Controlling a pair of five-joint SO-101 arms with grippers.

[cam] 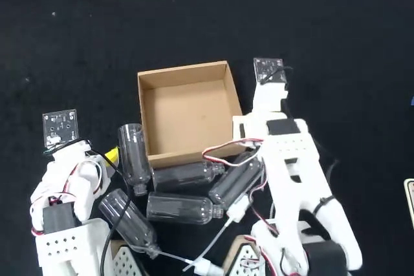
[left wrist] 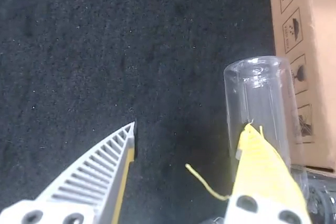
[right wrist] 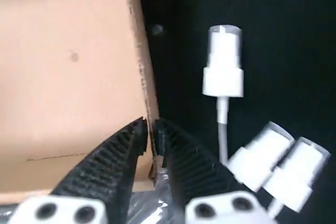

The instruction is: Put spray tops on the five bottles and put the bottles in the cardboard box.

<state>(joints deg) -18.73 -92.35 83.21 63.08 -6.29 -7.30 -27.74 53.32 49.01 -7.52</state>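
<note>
On the black tabletop [cam: 336, 43] an open cardboard box [cam: 184, 111] sits between the two arms, and five clear, open-necked bottles lie on their sides around its near side. One bottle [cam: 134, 156] lies along the box's left front corner, a second [cam: 187, 176] rests against the front wall, and a third [cam: 184, 208] lies just beside it toward the arms. A fourth [cam: 236, 182] is angled partly under the right arm, and a fifth [cam: 126, 218] slants near the left arm's base. A white spray top [cam: 207, 266] lies between the arm bases, its thin tube pointing toward the neck of the slanted bottle. The left gripper [left wrist: 190, 129] hangs low over the cloth with its jaws spread wide and nothing between them. Its yellow finger [left wrist: 262, 177] overlaps the corner bottle [left wrist: 257, 93], which lies just beside the box's printed outer wall [left wrist: 310, 51]. The right gripper [right wrist: 150, 124] is at the box's right wall [right wrist: 142, 66], jaws drawn nearly together with the wall's edge between the tips, apparently pinching it. Outside that wall lie three more spray tops on the cloth: one with a clear cap and tube [right wrist: 224, 61], and two close together [right wrist: 260, 156] [right wrist: 296, 174].
</note>
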